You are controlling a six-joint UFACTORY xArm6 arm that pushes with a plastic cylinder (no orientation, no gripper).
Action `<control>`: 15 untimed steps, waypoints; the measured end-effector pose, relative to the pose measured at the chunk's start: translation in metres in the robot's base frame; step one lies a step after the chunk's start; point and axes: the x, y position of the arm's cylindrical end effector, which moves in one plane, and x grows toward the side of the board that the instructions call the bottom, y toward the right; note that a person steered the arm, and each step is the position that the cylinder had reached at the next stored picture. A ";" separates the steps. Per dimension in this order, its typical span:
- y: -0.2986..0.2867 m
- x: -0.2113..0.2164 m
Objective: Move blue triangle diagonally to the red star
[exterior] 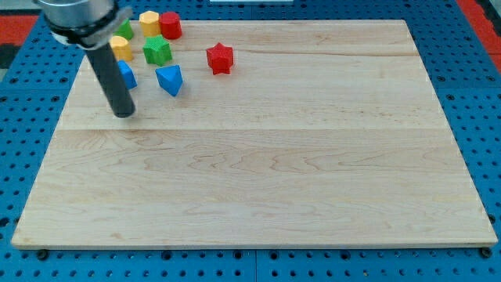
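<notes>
The blue triangle [170,80] lies on the wooden board [258,157] near the view's top left. The red star [220,58] lies up and to the right of it, a short gap apart. My tip [124,114] rests on the board to the left of and a little below the blue triangle, a clear gap away. The dark rod rises from it to the view's top left corner and partly covers a second blue block [127,75].
A cluster sits at the top left: a green star-like block [156,51], a yellow block [121,48], a yellow hexagonal block [149,22], a red block [171,25] and a green block [125,30] partly hidden by the rod.
</notes>
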 end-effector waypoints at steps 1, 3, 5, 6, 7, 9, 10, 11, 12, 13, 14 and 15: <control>0.061 -0.020; 0.095 -0.073; 0.078 -0.090; 0.063 -0.096; 0.035 -0.096; -0.002 -0.096; -0.019 -0.086; -0.023 -0.068; -0.027 -0.059; -0.027 -0.053; -0.027 -0.045; -0.025 -0.041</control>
